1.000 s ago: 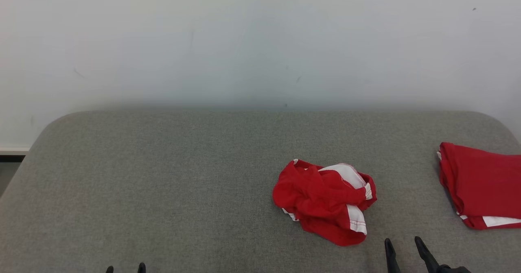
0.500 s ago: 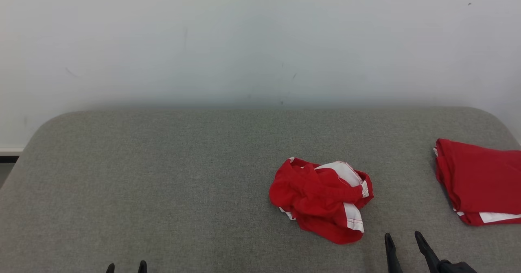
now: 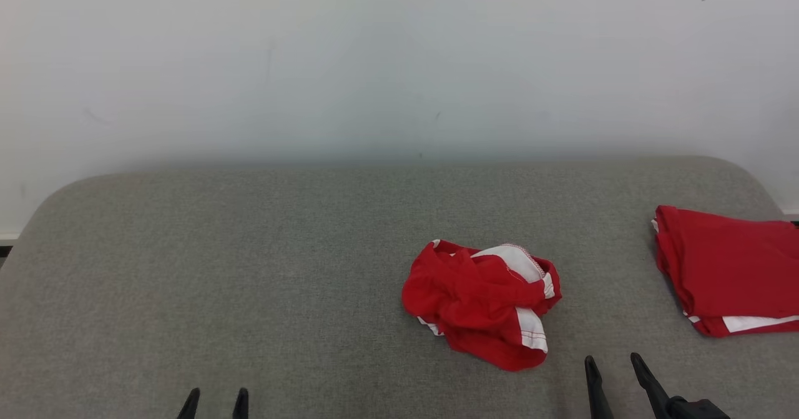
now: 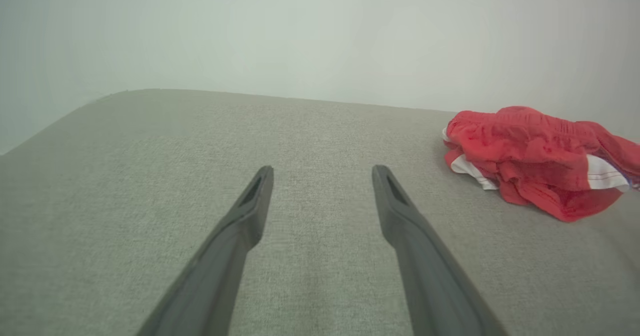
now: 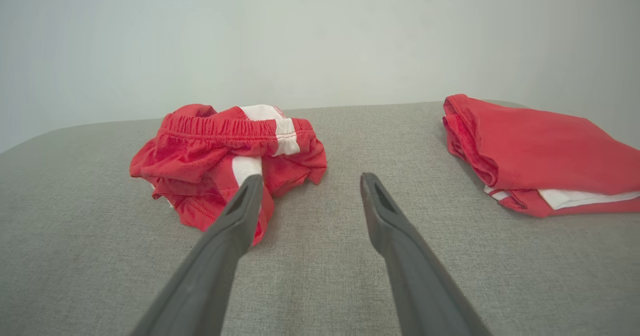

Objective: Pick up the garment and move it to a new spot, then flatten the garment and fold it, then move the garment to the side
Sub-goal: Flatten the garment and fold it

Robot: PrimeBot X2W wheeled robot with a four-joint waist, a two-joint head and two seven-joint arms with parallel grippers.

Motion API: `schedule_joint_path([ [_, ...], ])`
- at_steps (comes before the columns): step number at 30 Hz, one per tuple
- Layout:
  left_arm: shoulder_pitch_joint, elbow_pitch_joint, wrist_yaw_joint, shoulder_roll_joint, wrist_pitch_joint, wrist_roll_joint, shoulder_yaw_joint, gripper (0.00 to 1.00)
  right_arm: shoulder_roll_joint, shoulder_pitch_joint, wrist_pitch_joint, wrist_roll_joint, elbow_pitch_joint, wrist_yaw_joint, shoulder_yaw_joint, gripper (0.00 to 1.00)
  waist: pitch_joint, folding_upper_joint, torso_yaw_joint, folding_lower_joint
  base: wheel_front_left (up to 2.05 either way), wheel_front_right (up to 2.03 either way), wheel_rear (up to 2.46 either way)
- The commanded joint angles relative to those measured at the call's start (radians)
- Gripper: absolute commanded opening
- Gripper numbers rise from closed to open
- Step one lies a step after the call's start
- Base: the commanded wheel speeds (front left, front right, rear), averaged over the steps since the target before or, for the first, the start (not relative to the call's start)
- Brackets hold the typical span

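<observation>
Grey woven cushion (image 3: 249,269), crumpled red-and-white mesh garment (image 3: 480,300), flat-folded red cloth (image 3: 730,269)

Red garment (image 3: 480,303) with white panels, red folded pile (image 3: 727,269) edged white, grey woven couch (image 3: 249,269), off-white wall (image 3: 399,63).

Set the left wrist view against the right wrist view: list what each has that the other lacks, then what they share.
Left wrist view: the left claw, open, with bare grey cushion ahead of it. Right wrist view: the right claw, open, and a folded red garment lying to its right. Shared: the crumpled red-and-white garment, the cushion, the pale wall.
</observation>
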Motion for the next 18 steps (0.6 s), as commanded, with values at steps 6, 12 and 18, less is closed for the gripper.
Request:
schedule_joint_path([
  [6,-0.151,0.032,-0.001,0.058,0.021,-0.033,-0.151,1.00,-0.001,-0.019,0.008,-0.005,-0.003,-0.002,0.006,1.00,0.027,0.0000,-0.107,0.0000,0.00,0.00,0.00],
  [12,-0.305,0.048,0.000,0.090,0.101,-0.073,-0.296,1.00,-0.001,-0.033,0.015,-0.015,-0.012,-0.002,0.009,1.00,0.048,0.0000,-0.193,0.0000,0.00,0.00,0.00],
  [18,-0.483,0.071,0.000,0.096,0.176,-0.153,-0.486,1.00,-0.001,-0.039,0.017,-0.016,-0.018,-0.002,0.009,1.00,0.078,0.0000,-0.289,0.0000,0.00,0.00,0.00],
])
